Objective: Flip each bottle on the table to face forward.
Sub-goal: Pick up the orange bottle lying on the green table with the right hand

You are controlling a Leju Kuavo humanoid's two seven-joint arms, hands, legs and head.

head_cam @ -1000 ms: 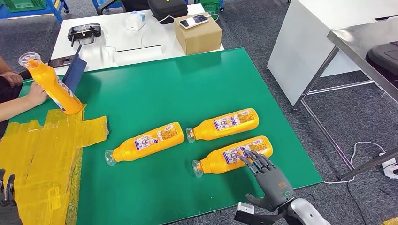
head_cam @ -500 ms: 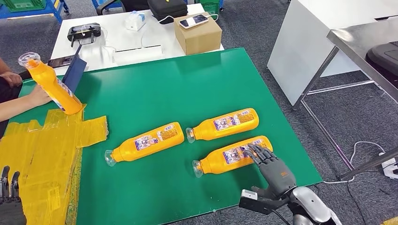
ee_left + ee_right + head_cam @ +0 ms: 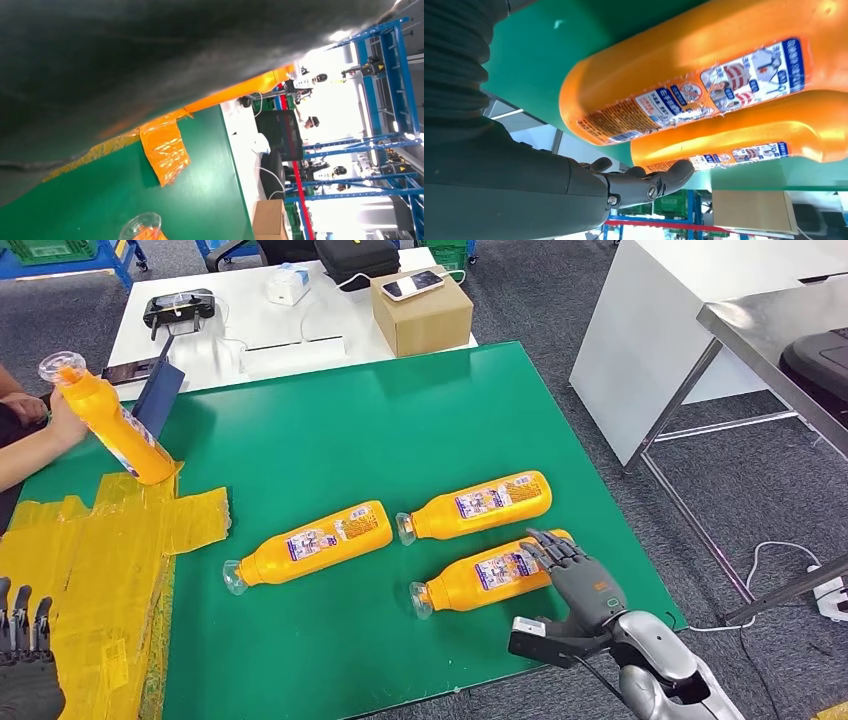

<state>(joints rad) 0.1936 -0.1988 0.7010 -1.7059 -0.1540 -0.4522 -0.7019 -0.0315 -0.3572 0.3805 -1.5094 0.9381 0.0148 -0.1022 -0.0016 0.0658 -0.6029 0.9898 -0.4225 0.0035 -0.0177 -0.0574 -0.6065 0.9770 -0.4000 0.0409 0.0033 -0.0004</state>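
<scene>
Open green bench (image 3: 400, 430) is seen from 10 to 1 o'clock of three lying bottles. The nearest bottle (image 3: 495, 573) is flanked at 12 o'clock by a second bottle (image 3: 478, 504), a narrow gap left between them. At 9 o'clock a third bottle (image 3: 310, 542) is laid, yellow film (image 3: 90, 570) beyond it.

R hand (image 3: 574, 185) fingers apart beside base of near bottle (image 3: 684, 80); 2nd bottle (image 3: 744, 135) just behind.
</scene>
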